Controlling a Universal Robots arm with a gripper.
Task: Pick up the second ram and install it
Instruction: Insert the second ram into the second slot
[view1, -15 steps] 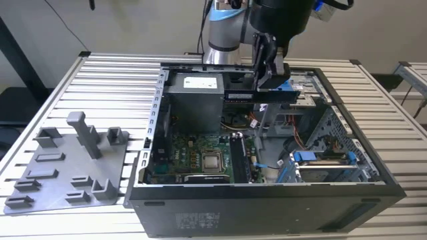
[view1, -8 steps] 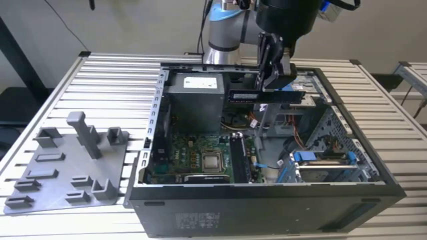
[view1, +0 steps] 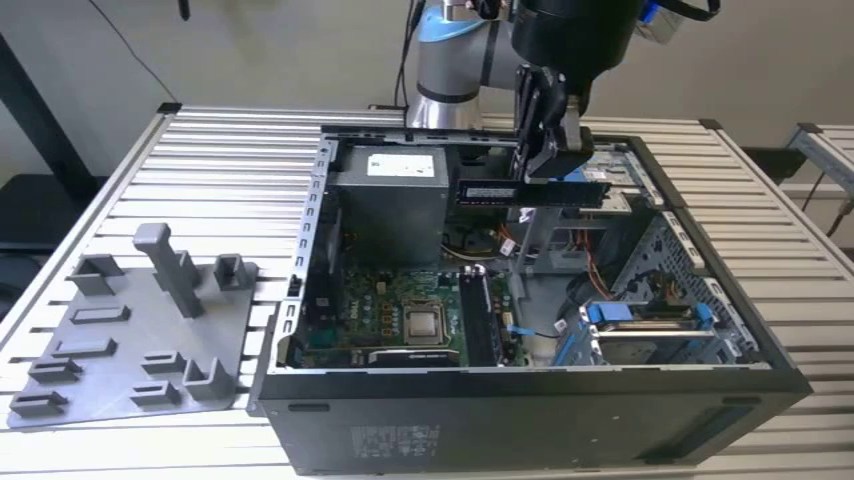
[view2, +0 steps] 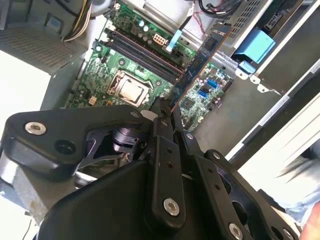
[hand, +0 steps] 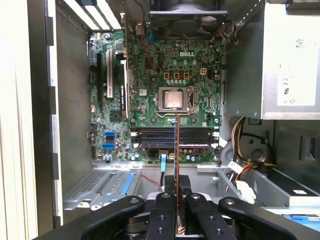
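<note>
Your gripper (view1: 550, 165) is clamped on the second ram (view1: 531, 192), which hangs level under the fingers and above the open computer case (view1: 534, 410). The contact edge faces the motherboard (hand: 150, 100) below. I judge the stick crosswise to the memory slots (hand: 175, 136).

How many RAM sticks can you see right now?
2: the second ram clamped in the fingers above the case; a seated stick, apparently upright beside the processor. Others may be hidden.
</note>
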